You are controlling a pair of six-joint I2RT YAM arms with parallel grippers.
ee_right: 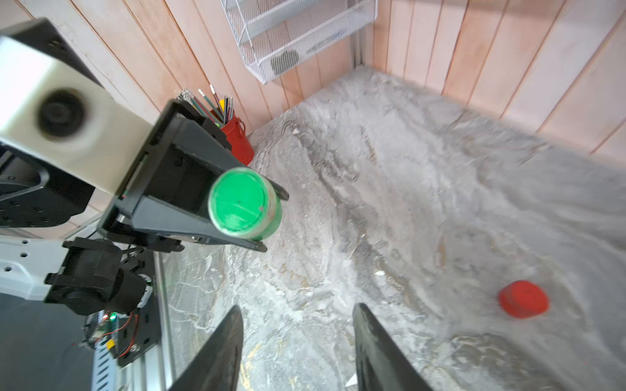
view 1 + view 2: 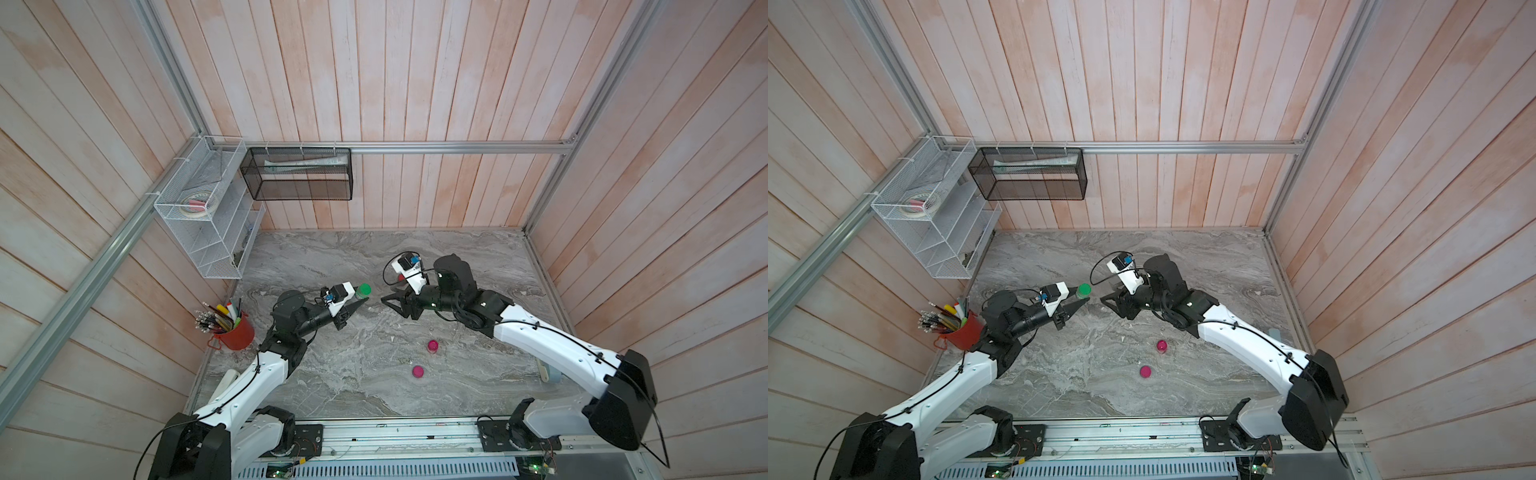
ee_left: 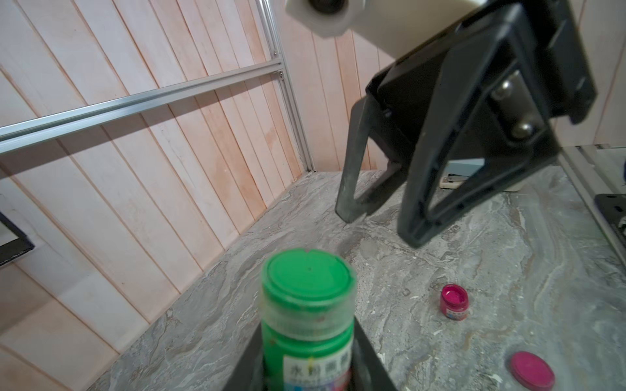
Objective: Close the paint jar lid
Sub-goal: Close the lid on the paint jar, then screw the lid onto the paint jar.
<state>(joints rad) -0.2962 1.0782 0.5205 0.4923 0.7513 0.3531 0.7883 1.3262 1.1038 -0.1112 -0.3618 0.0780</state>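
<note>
green paint jar [image 3: 306, 321], lid [image 1: 238, 203] on, sits clamped in the left gripper [image 1: 274, 220] above the table [image 2: 374, 353]. right gripper [image 1: 298, 306] faces it nearby, jaws parted, holding nothing.

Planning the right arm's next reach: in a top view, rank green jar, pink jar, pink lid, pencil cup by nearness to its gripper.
From the right gripper:
1. green jar, just ahead of it.
2. pink jar, on the table.
3. pink lid, just past that jar.
4. pencil cup, far off on the left side.
</note>
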